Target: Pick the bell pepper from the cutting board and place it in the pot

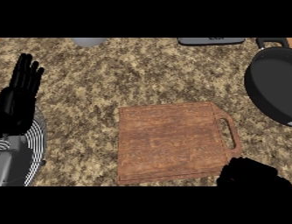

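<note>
The pepper itself cannot be made out in the head view: the top of the board (171, 140) that shows is bare brown wood, and whether the pepper sits inside the right hand (252, 173) cannot be told. That hand shows as a dark bunched mass at the lower edge of the view, over the board's near right corner, just below the slotted grip that juts from the board's right side. Whether the hand is open, closed or gripping something cannot be told from here. The board lies flat on the speckled brown table (148, 74), roughly in the middle and slightly turned. Up and to the right of it, apart from it and not touching, stands the pot (281, 85), black and round, partly cut off by the view's right edge. A small loop handle sits at the pot's far side and a long handle runs down toward the near right. Well apart at the view's left edge, the left hand (19, 94) rests open with its fingers straight and pointing up. Below its black forearm lies a round black-and-white striped thing (36, 144) with a grey part. At the table's far edge a pale grey round thing (88, 41) and a dark flat thing (211, 41) peek in
</note>
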Controlling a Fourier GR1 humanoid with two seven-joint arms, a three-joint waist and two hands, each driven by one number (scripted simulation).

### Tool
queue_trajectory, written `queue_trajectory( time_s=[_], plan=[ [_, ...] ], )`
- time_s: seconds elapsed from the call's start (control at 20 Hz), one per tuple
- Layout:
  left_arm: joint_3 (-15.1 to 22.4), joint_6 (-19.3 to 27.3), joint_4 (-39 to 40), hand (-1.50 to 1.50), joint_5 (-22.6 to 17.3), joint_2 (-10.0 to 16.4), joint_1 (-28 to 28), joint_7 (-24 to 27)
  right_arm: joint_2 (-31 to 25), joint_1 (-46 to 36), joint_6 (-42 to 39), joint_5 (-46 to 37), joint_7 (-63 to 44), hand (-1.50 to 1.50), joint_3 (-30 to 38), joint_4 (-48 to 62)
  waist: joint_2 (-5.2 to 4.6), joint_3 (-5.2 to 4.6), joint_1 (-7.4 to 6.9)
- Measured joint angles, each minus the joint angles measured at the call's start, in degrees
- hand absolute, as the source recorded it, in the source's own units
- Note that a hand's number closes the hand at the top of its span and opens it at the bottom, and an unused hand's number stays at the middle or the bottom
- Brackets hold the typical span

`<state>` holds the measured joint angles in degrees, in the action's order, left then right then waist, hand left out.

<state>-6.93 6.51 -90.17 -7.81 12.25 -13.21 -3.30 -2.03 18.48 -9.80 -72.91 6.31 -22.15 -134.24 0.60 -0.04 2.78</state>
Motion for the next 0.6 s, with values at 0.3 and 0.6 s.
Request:
queue_trajectory(
  time_s=[0.3, 0.6],
  plan=[
    [0.39, -0.8, -0.26, 0.0, -0.34, -0.18, -0.31, -0.04, 1.27, -4.45, -0.31, 1.6, -2.27, 1.5, 14.24, -2.64, -0.46, 0.07, -1.65],
    [0.72, -0.9, -0.21, 0.0, -0.21, -0.62, -0.62, 0.08, -2.65, -13.8, -6.33, 10.69, -2.08, 1.5, 33.89, 1.49, -0.61, 0.1, -2.16]
  ],
)
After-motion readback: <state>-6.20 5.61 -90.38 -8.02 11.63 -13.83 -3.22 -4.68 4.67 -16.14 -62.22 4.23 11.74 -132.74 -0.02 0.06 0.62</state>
